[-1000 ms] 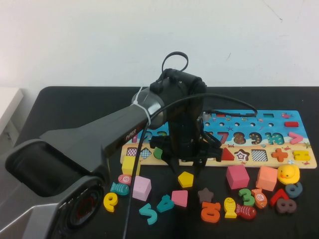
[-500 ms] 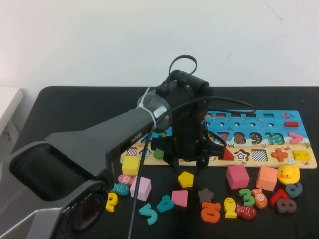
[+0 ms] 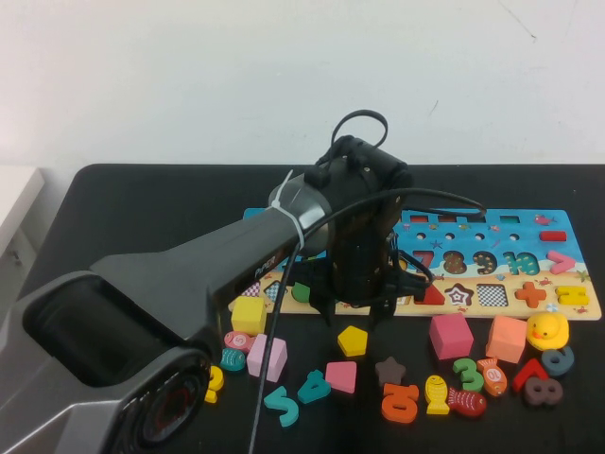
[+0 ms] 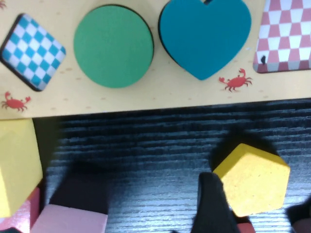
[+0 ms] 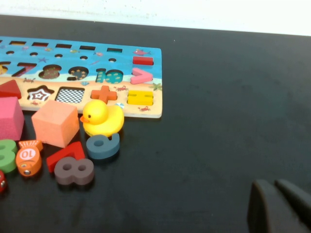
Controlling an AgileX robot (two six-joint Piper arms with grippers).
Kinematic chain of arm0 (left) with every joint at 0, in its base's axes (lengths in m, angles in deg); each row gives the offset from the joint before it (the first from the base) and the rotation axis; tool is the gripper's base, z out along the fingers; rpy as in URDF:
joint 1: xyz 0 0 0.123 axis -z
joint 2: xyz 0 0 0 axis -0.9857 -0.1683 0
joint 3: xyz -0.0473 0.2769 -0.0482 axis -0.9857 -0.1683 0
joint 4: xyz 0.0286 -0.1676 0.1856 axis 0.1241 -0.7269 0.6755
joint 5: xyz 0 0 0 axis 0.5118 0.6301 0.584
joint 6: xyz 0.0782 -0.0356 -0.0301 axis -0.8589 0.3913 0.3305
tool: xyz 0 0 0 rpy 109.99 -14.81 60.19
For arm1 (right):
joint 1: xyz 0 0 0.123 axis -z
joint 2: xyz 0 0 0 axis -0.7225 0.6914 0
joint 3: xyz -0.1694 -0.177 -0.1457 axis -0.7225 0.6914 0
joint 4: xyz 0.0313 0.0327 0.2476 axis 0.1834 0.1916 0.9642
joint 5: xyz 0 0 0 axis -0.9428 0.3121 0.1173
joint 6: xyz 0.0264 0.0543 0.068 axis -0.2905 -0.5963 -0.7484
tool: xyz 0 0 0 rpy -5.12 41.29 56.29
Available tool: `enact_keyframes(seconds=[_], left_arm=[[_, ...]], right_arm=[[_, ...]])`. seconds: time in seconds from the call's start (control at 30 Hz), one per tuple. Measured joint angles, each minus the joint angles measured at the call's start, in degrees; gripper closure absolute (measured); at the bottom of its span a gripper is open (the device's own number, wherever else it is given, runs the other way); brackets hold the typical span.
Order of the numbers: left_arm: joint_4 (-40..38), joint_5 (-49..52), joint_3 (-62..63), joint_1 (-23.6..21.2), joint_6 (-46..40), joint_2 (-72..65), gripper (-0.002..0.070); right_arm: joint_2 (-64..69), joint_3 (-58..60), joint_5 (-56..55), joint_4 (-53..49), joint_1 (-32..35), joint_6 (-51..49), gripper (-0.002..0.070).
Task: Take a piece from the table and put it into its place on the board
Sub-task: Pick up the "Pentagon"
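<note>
The puzzle board lies across the back of the black table, and its front edge shows in the left wrist view. A yellow pentagon piece lies on the table just in front of the board. My left gripper hangs open right above it. In the left wrist view the pentagon sits on the table between the two dark fingers of that gripper. A green circle and a teal heart sit in the board. My right gripper is shut and empty, high over bare table at the right.
Loose pieces lie along the front: a yellow cube, pink cube, pink square, brown star, magenta cube, orange cube, yellow duck, and several numbers and fish.
My left arm has shifted a little to the right, keeping its gripper over the yellow pentagon. The pentagon and the other pieces have not moved.
</note>
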Motion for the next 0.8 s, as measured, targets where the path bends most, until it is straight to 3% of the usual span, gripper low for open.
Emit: enact_keyframes(seconds=[0.8], left_arm=[[-1.1, -0.2, 0.0, 1.0, -1.1, -2.0, 0.029]], right_arm=[[0.0, 0.0, 0.0, 0.0, 0.0, 0.0, 0.0657]])
